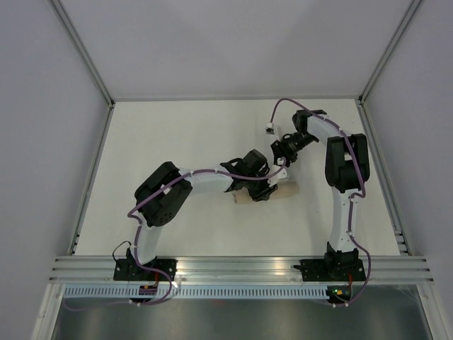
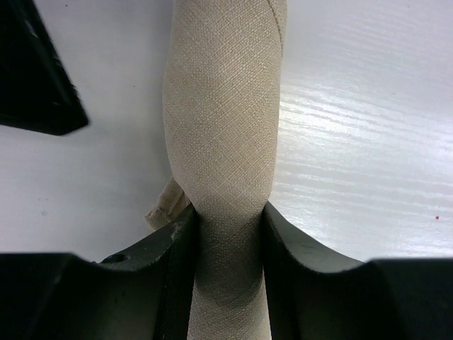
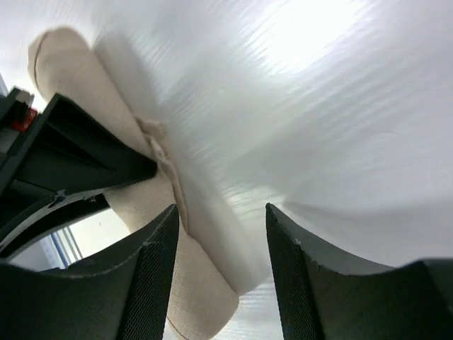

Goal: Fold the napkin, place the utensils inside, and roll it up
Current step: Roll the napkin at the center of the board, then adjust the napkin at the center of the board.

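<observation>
soft, even light is falling from above, leaving the table bright, and the arms are casting only faint shadows. at the left wrist, glare is streaking across the table right of the napkin, whose weave is showing sharp. at the right wrist, the table is blowing out white near the top, and the near fingers are blurring at the edges.

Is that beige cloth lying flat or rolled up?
Rolled up: the napkin is a tight tube, pinched by the left gripper. Whether utensils are inside cannot be seen.
</observation>
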Tool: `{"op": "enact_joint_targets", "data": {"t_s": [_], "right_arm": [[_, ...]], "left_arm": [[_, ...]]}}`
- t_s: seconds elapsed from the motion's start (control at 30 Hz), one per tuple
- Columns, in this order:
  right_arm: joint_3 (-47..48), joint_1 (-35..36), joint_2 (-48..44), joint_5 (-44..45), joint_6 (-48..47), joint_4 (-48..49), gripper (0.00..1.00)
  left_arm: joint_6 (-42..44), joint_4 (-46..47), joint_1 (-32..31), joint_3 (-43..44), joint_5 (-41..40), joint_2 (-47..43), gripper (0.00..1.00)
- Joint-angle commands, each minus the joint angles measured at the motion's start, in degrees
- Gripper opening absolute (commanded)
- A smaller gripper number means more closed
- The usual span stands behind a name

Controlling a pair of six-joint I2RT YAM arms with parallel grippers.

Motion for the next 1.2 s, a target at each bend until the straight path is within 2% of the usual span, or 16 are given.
{"op": "enact_joint_targets", "data": {"t_s": [0.0,0.27,0.47,0.83,1.17], "right_arm": [[1.61,-0.78,-4.18,0.69,9.83,7.98,0.58],[-3.30,-3.33,-11.29,8.59,23.82,17.11,0.58],[-5.59,-5.96,-14.64,13.61,30.15,18.18,0.57],[-11.91,-11.50,-20.26,15.11,32.97,16.68,0.58],[-16.31,-12.64,-22.81,14.93,36.22,16.06,0.60]], "left_arm": [[-8.48,-6.05,0.88,1.13,2.68,4.40,0.44],[-23.23,-6.13,0.97,6.31,-0.74,8.53,0.45],[-33.17,-5.69,0.79,9.83,-3.29,11.08,0.46],[-43.73,-5.34,-1.23,15.45,-11.46,14.60,0.47],[-49.45,-4.82,-2.02,17.92,-15.07,16.09,0.48]]}}
